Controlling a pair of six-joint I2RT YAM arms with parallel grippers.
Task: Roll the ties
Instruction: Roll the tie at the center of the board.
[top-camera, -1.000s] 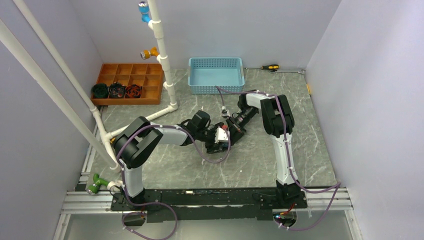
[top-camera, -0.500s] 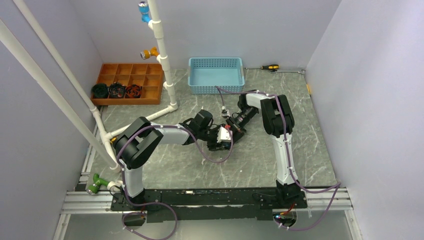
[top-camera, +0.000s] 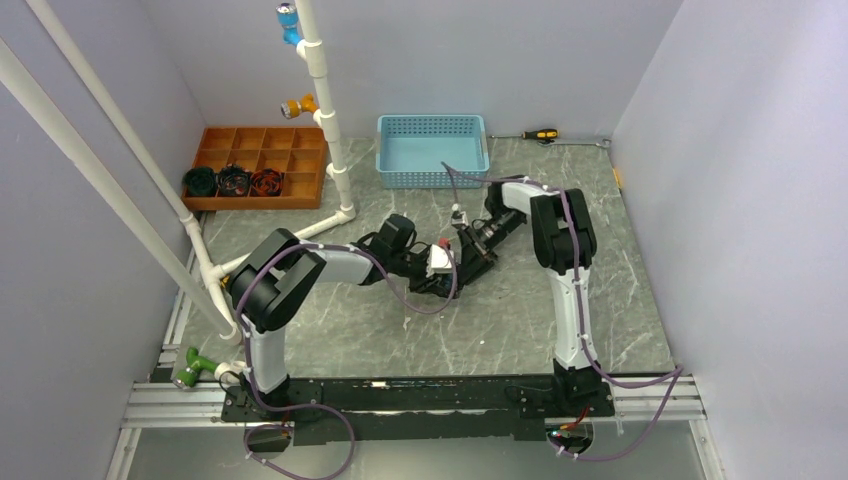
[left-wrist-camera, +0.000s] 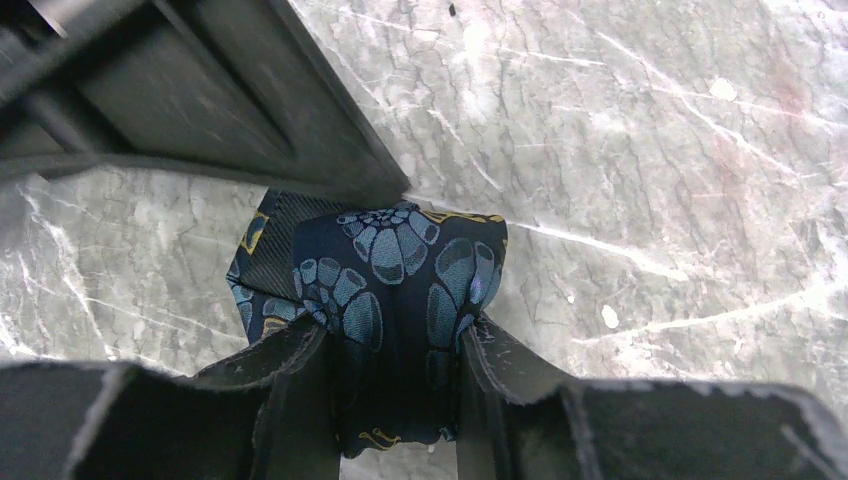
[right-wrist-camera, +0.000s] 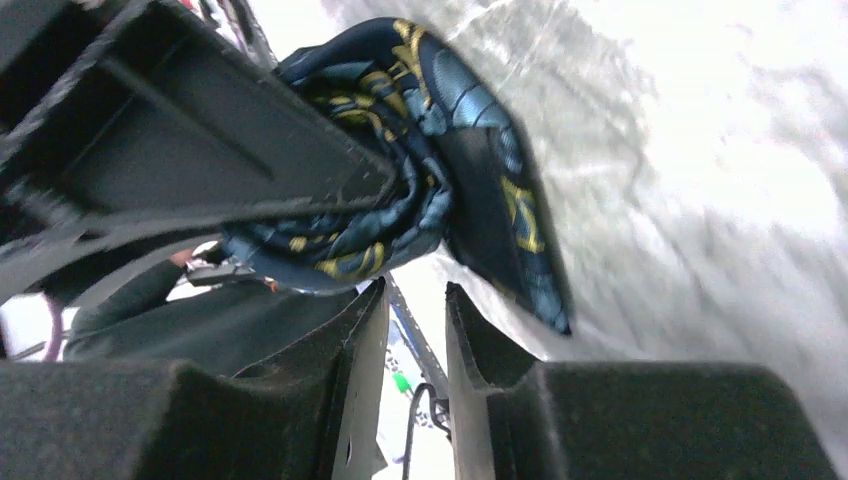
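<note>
At mid-table, left pincer, clamping the tie, has hardly moved; right pincer barely parted.

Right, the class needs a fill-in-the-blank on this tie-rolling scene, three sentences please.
1. The tie is pinched by the ___ end effector.
2. The plastic basket is ___ in colour.
3. The wooden tray holds ___ dark rolled items.
Missing words: left; blue; three.
</note>
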